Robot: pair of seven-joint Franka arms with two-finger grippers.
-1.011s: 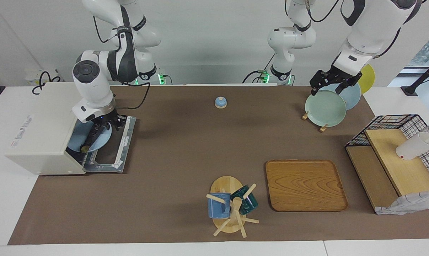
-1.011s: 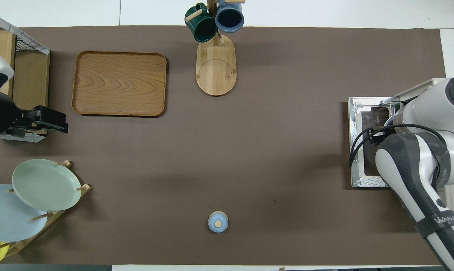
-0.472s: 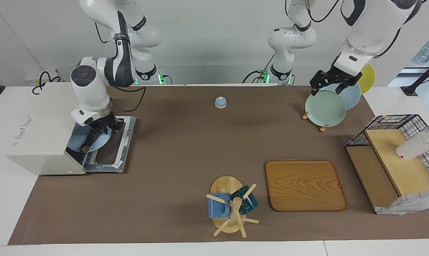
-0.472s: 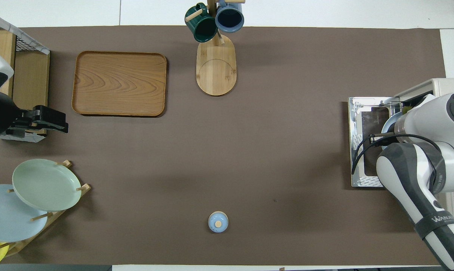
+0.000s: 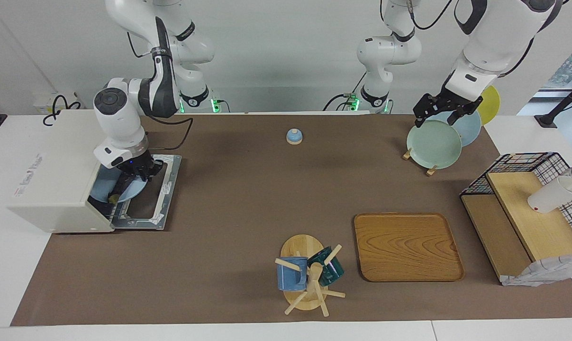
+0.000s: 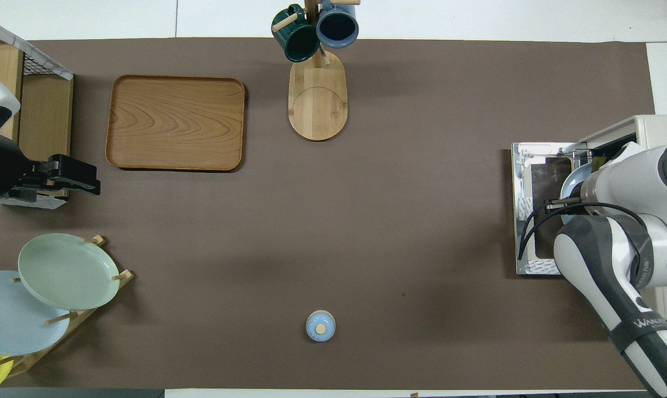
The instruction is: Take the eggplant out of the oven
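Observation:
The off-white oven [image 5: 53,189] stands at the right arm's end of the table, its door [image 5: 165,189] folded down flat. In its mouth lies a light blue plate [image 5: 130,192] with the dark eggplant [image 5: 118,191] on it, stem end [image 5: 111,199] farther from the robots. My right gripper [image 5: 136,174] is down at the oven mouth, at the eggplant's end nearer to the robots. In the overhead view the right wrist hides the gripper; only the plate's rim [image 6: 571,183] and a greenish stem bit [image 6: 600,161] show. My left gripper [image 5: 435,119] waits, open and empty, above the table between the plate rack and the wire shelf.
A plate rack [image 5: 428,169] with green, blue and yellow plates is at the left arm's end. A wooden tray [image 5: 407,246], a mug tree [image 5: 309,277] with two mugs, a wire shelf [image 5: 527,213] and a small blue lid [image 5: 294,136] stand on the mat.
The right arm's elbow has swung up and toward the oven, and its gripper has shifted slightly at the oven mouth. The eggplant, the plate and the left arm have not moved.

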